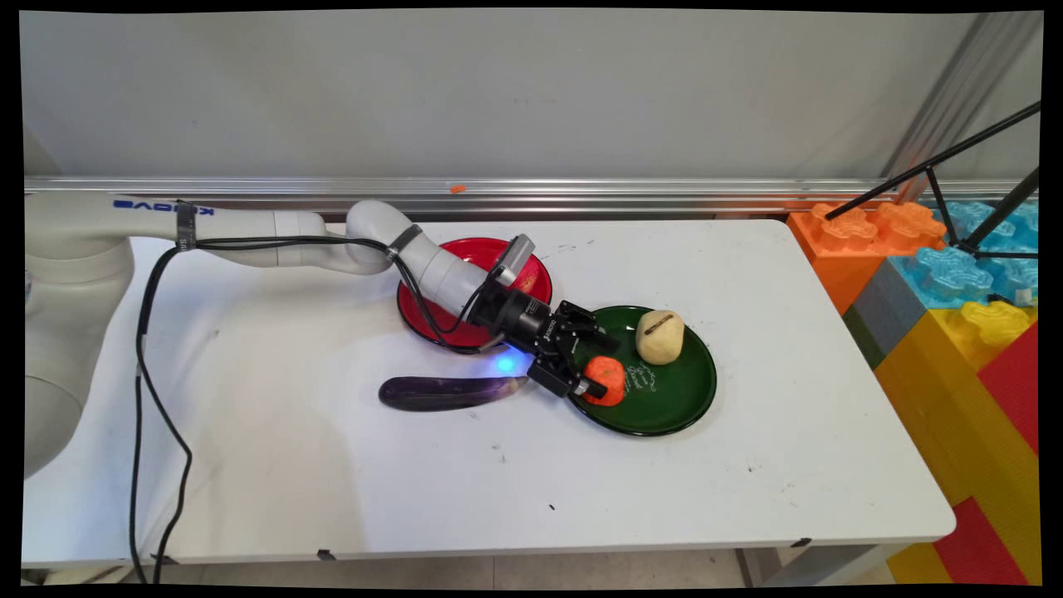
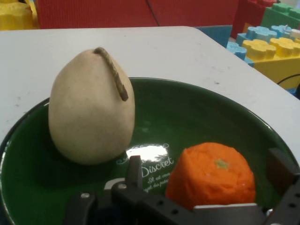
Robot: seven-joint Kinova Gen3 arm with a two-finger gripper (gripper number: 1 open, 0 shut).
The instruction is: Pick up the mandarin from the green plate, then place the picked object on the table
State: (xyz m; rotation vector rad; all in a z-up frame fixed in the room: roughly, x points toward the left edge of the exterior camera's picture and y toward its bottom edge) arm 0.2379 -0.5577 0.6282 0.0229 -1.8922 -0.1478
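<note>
- I have the gripper (image 1: 600,364) low over the green plate (image 1: 673,407), fingers spread wide, one on each side of the orange fruit (image 1: 606,378) without closing on it.
- In the hand view the orange fruit (image 2: 212,174) sits on the plate (image 2: 201,117) between my fingers (image 2: 281,171).
- The beige pear (image 1: 660,335) stands upright on the same plate, just beside the orange fruit.
- An eggplant (image 1: 448,392) lies on the table (image 1: 332,473), left of the green plate.
- A red plate (image 1: 440,320) sits behind, partly under the arm.

eggplant (image 1: 453,392), red plate (image 1: 531,270), toy blocks (image 1: 955,282)
</note>
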